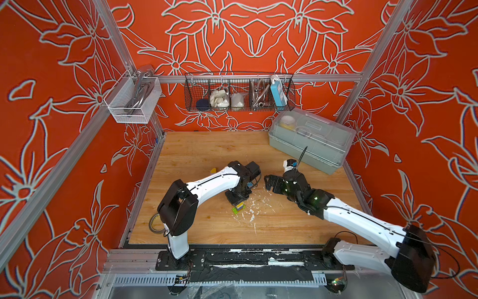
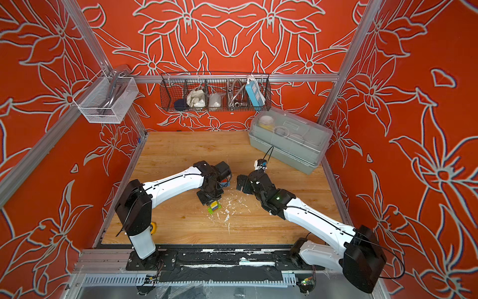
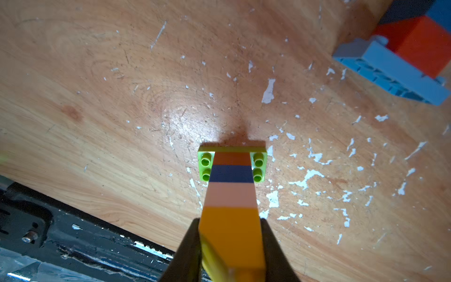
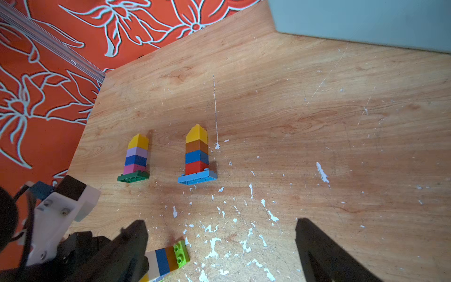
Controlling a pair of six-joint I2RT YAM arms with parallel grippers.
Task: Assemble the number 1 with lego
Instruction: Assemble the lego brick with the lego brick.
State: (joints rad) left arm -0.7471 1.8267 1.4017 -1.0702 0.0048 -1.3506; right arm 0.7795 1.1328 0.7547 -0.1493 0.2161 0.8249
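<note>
My left gripper is shut on the yellow top brick of a lego tower in mid-table. Below the yellow brick come pink, blue and brown bricks, then a lime plate down at the tabletop. The same tower shows in a top view and in the right wrist view. My right gripper hangs open and empty to its right, also seen in both top views. Two more towers lie flat further back, one on a dark green plate, one on a light blue plate.
White flecks of debris litter the wood around the tower. A grey lidded plastic box stands at the back right. A roll of tape lies by the left arm's base. A wire basket hangs on the back wall.
</note>
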